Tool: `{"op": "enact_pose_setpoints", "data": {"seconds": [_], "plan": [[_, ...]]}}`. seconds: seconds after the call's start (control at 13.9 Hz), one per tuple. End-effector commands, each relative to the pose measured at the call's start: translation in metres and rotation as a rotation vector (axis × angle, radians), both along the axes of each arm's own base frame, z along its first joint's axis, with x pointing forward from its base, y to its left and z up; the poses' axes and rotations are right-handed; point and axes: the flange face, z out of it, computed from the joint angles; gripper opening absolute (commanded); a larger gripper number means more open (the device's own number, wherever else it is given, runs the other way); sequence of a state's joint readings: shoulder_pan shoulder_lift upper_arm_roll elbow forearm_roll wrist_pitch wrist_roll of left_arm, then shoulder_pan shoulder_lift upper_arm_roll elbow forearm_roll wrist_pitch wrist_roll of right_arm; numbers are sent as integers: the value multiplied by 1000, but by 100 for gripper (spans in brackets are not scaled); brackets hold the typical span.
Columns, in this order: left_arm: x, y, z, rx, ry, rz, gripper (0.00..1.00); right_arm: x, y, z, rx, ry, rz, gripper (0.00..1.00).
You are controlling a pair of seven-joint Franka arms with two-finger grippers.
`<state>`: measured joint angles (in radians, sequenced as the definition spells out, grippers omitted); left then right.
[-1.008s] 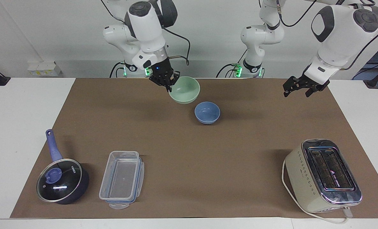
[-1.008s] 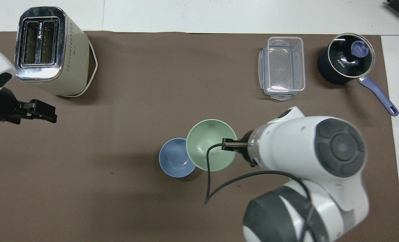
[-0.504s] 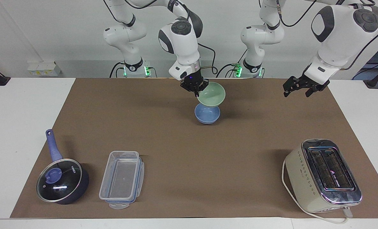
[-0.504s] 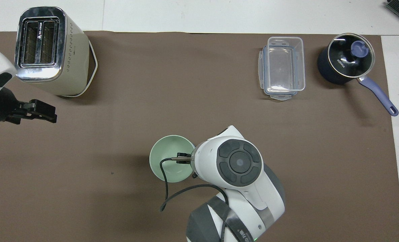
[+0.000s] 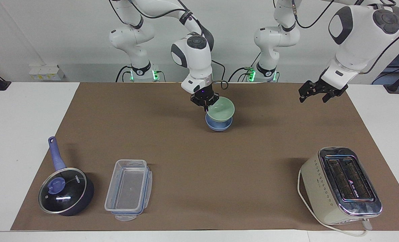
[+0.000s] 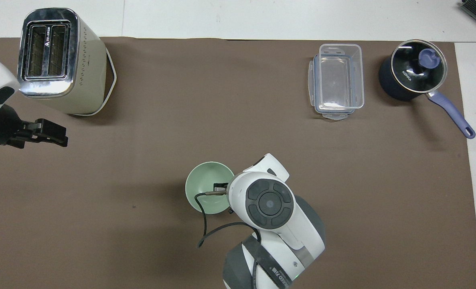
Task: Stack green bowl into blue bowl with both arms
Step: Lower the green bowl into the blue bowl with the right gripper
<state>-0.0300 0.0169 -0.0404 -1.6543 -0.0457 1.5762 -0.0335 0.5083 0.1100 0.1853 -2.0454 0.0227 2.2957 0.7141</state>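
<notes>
Green bowl hangs just above the blue bowl, pinched at its rim by the right gripper. Best to lower it in, let go gently, then lift straight up. Left gripper waits, spread wide, above the table's left-arm end.

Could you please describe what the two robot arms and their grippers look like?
Both arms are glossy white, jointed in rounded segments with dark grey round caps at the joints. Black cables loop along them, and green lights glow at the bases. The right arm ends in a black two-finger right gripper; the left arm carries a matching black left gripper.
</notes>
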Motion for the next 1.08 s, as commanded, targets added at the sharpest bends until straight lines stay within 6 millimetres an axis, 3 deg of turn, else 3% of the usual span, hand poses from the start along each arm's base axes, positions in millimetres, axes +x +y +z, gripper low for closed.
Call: {"op": "enact_pose_setpoints", "data": {"seconds": [0.0, 0.29, 0.5, 0.65, 0.94, 1.01], "plan": [[0, 3, 2, 20, 6, -1, 100, 1, 4, -18, -4, -23, 3, 0], [0, 3, 2, 20, 6, -1, 100, 3, 6, -36, -9, -40, 20, 0], [0, 3, 2, 20, 6, -1, 100, 4, 5, -38, -13, -40, 23, 0], [0, 3, 2, 20, 6, -1, 100, 4, 5, -38, -16, -38, 22, 27], [0, 3, 2, 20, 6, -1, 100, 5, 5, -32, -15, -39, 17, 59], [0, 3, 2, 20, 6, -1, 100, 7, 5, -27, -13, -45, 17, 75]]}}
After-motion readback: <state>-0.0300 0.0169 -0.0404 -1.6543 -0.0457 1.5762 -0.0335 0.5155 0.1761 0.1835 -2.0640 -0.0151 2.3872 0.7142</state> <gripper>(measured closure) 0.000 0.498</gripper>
